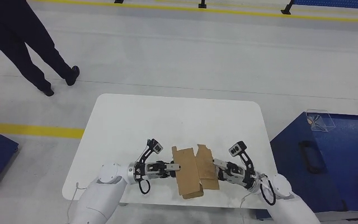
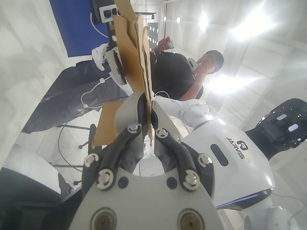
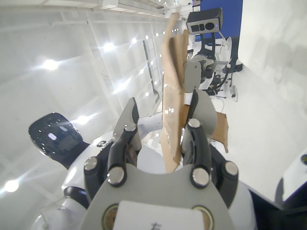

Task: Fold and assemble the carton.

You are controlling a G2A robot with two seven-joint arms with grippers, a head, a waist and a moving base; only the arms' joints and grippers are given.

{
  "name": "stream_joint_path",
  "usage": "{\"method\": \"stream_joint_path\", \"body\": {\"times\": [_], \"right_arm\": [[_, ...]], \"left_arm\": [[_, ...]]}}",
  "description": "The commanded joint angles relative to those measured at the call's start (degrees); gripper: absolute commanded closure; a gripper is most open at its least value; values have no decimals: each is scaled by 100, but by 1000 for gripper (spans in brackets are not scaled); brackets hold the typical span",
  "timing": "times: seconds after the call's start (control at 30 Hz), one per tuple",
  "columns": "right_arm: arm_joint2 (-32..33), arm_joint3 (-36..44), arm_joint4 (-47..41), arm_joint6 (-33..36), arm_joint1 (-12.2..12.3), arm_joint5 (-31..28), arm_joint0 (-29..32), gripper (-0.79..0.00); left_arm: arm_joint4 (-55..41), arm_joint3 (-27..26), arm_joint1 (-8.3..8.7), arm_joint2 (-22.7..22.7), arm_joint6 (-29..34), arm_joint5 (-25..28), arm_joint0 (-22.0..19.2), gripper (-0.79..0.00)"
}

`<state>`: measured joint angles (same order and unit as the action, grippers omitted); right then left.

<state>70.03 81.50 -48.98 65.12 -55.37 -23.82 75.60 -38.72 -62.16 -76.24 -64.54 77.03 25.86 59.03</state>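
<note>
The left gripper [image 2: 146,118] is clamped on one edge of the carton [image 1: 193,171], which spans across to the right gripper [image 3: 164,101]; that gripper's fingers stand apart with the carton's opposite edge between them

The carton [image 1: 193,171] is brown corrugated cardboard, matt and fibrous, with fluting showing at its frayed cut edges. A glossy patch glints on it beside my right fingers [image 3: 203,113]. My left fingers [image 2: 127,111] are smooth satin-grey shells with black rubbery pads [image 2: 139,113] and bright metal bolts [image 2: 135,128]. The surface [image 1: 168,117] is smooth, matt white.
</note>
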Motion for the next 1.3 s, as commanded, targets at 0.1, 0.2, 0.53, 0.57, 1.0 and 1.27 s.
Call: {"method": "stream_joint_path", "body": {"times": [0.1,0.2,0.53,0.57,1.0,1.27], "right_arm": [[732,393,398,-470,30,-2005,337,-785],[915,646,1092,-1031,43,-2566,554,-785],[520,257,2553,-2100,-111,-3418,430,-785],[455,222,2591,-2139,-129,-3418,384,-770],[134,258,2749,-2224,-239,-3418,274,-382],[79,298,2849,-2220,-268,-3418,286,0]], "left_arm": [[-1015,-236,-169,68,-1141,1119,289,0],[-1380,-35,-308,296,-1450,1589,222,0],[-2311,411,-671,964,-913,1053,16,0],[-2331,442,-692,977,-885,1025,12,0],[-2432,778,-884,936,-478,618,-40,0],[-2387,903,-955,808,-394,534,-44,0]]}}
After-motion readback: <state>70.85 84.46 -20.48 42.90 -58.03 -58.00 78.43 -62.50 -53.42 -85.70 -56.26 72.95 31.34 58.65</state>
